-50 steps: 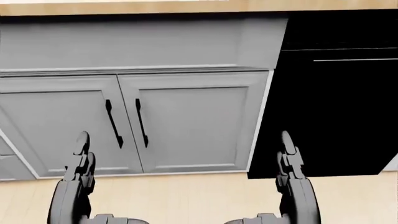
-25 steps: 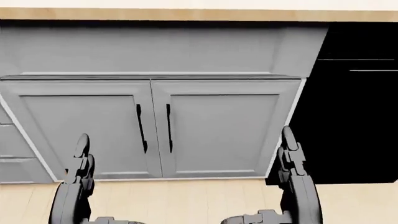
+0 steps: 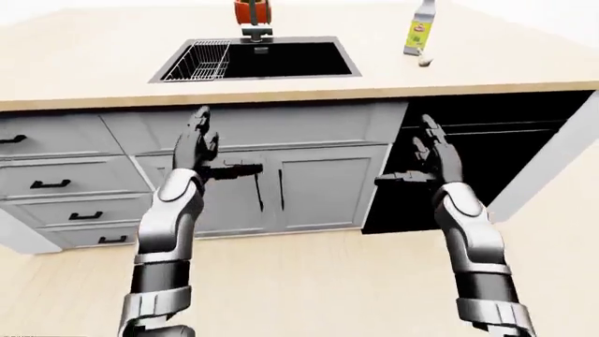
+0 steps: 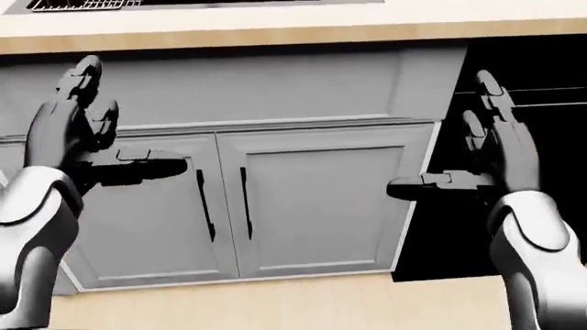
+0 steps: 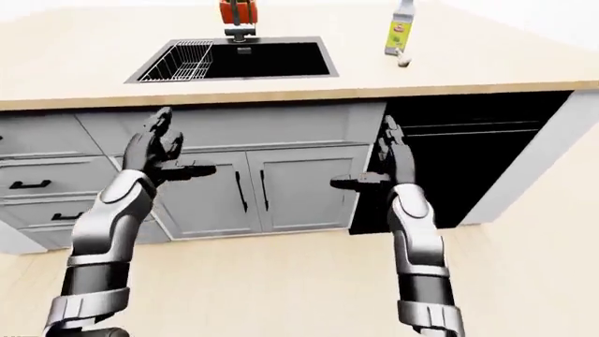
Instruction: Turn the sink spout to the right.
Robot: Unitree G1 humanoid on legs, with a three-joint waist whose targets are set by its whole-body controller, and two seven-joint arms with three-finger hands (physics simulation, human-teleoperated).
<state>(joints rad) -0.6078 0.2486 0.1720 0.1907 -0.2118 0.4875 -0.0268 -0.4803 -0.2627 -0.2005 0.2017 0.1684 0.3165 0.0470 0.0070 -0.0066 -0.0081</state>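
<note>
The black sink (image 3: 281, 62) is set in the wooden counter (image 3: 93, 63) at the top of the left-eye view. Its dark spout (image 3: 255, 31) stands at the sink's far rim, in the middle; its direction is hard to tell. My left hand (image 3: 199, 144) is raised, open and empty, in front of the grey cabinet below the sink. My right hand (image 3: 432, 158) is raised, open and empty, in front of the black appliance. Both hands are below the counter edge and apart from the spout. They also show in the head view, left (image 4: 78, 117) and right (image 4: 491, 148).
A wire rack (image 3: 204, 62) sits in the sink's left part. An orange-red object (image 3: 251, 10) stands behind the spout. A green-labelled bottle (image 3: 420, 31) and a small pale object (image 3: 425, 61) are on the counter at the right. Grey drawers (image 3: 56, 186) are at the left, and a black appliance front (image 3: 496, 161) is at the right.
Both hands have risen from the bottom of the head view to cabinet height, fingers spread. The head view has shifted; the counter edge and sink rim now show at its top.
</note>
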